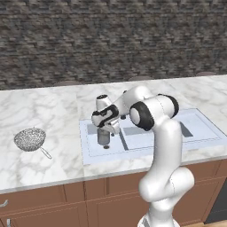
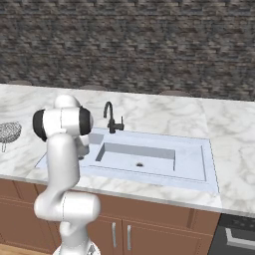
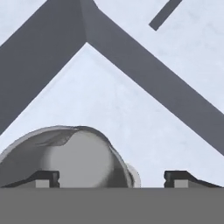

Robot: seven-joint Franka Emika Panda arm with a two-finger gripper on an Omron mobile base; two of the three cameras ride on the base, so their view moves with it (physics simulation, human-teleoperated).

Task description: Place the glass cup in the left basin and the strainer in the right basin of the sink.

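A white robot arm reaches forward from its base over a marble desk [image 1: 48,111] set against a dark stone wall. Let into the desk is the sink [image 1: 199,120], pale blue-white, with a divider splitting it into two compartments and a black curved faucet [image 2: 110,117] at its back edge.

The hand [image 1: 104,132] points down into the left basin [image 1: 92,147], the smaller, squarish compartment. In the left base view, the glass cup [image 1: 103,138], a small grey translucent tumbler, stands upright on the floor of that basin directly beneath the hand. In the hand view the cup [image 3: 72,157] fills the lower left, seen from above, and the two dark fingertips [image 3: 43,178] stand far apart at the bottom edge, one in front of the cup and the other out to the side over bare basin floor. The fingers are spread wide and are not pressing the cup; it rests on the basin floor.

The right basin [image 2: 189,164], the wider rectangular compartment, has a small drain hole in its floor.

The strainer [image 1: 30,139], a round silver wire-mesh bowl with a thin straight handle, sits on the desk well to the left of the sink, apart from the arm. In the right base view it [image 2: 9,131] appears at the far left edge.
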